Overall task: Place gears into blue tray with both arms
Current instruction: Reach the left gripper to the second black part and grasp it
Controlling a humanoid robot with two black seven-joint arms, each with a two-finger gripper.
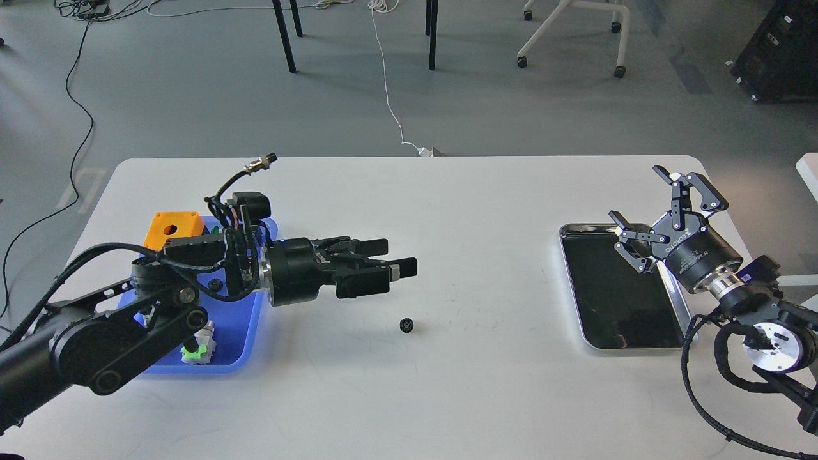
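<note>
One small black gear [406,325] lies on the white table near the middle. My left gripper [399,257] reaches out sideways to the right from over the blue tray [246,319]. It is open and empty, hovering above and slightly left of that gear. A second dark gear [215,283] seems to lie in the blue tray, mostly hidden by my left arm. My right gripper [639,195] stands open and empty at the far right, above the back right corner of the steel-rimmed tray.
The steel-rimmed black tray [623,294] lies at the right. An orange box [171,230] and a green-capped button [195,351] sit in the blue tray, partly behind my left arm. Chair and table legs stand on the floor beyond the table.
</note>
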